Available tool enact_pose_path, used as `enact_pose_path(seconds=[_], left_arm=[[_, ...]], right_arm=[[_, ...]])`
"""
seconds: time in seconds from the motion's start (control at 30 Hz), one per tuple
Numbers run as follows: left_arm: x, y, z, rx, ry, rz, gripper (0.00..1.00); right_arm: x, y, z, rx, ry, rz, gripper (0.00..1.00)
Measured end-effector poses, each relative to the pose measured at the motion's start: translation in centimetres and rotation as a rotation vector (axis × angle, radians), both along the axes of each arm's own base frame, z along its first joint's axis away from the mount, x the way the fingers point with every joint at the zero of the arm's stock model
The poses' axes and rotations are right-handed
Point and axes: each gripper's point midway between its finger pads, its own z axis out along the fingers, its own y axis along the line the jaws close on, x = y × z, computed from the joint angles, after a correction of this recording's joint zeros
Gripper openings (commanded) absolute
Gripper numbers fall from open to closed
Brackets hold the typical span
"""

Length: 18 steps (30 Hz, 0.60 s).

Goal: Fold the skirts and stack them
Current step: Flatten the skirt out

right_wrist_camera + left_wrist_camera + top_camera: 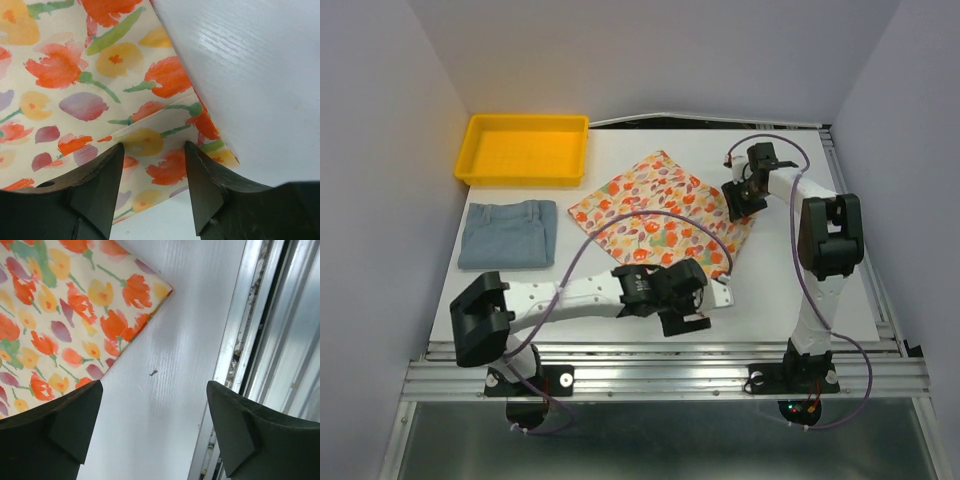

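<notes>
Left gripper (155, 390): jaws wide apart, empty, above the bare white table (780, 290). Cream floral cloth skirt (655, 215): flat at mid-table, set diagonally, one corner pointing far. Right gripper (154, 147): jaws parted over its right corner. Folded blue-grey denim skirt (508, 233): left, waistband far.

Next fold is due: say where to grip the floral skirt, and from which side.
Probably pinch the floral skirt at its near corner, coming from the bare table on its near right: that corner lies flat, juts out alone, and the open left gripper faces it.
</notes>
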Motion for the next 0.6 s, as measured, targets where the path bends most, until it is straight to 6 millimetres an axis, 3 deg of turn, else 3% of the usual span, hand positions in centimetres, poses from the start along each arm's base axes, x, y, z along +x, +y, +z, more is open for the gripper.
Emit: enact_pose_path(seconds=[0.07, 0.1, 0.13, 0.17, 0.23, 0.33, 0.4, 0.6], left_arm=[[2.2, 0.8, 2.4, -0.072, 0.021, 0.060, 0.97], [4.4, 1.4, 3.8, -0.119, 0.025, 0.121, 0.95], [5.2, 1.6, 4.3, -0.137, 0.032, 0.138, 0.95], [8.5, 2.8, 5.4, -0.175, 0.019, 0.228, 0.95], [12.8, 5.5, 5.7, -0.203, 0.028, 0.351, 0.95], [17.7, 10.0, 3.9, -0.176, 0.055, 0.523, 0.94], [19.8, 11.9, 1.9, -0.140, 0.095, 0.593, 0.94], [22.8, 14.4, -3.4, -0.075, 0.243, 0.685, 0.90]], right_arm=[[-0.3, -0.2, 0.1, -0.008, 0.008, 0.014, 0.58], [-0.5, -0.3, 0.1, -0.012, 0.013, 0.024, 0.57], [-0.7, -0.4, 0.1, -0.017, 0.021, 0.034, 0.57], [-1.1, -0.5, 0.0, -0.025, 0.029, 0.049, 0.56], [-1.6, -0.8, -0.1, -0.040, 0.041, 0.073, 0.54], [-2.6, -1.4, -0.3, -0.067, 0.051, 0.117, 0.51], [-3.8, -1.7, -0.5, -0.080, 0.061, 0.151, 0.50], [-9.8, -0.6, -0.7, -0.106, 0.140, 0.271, 0.51]])
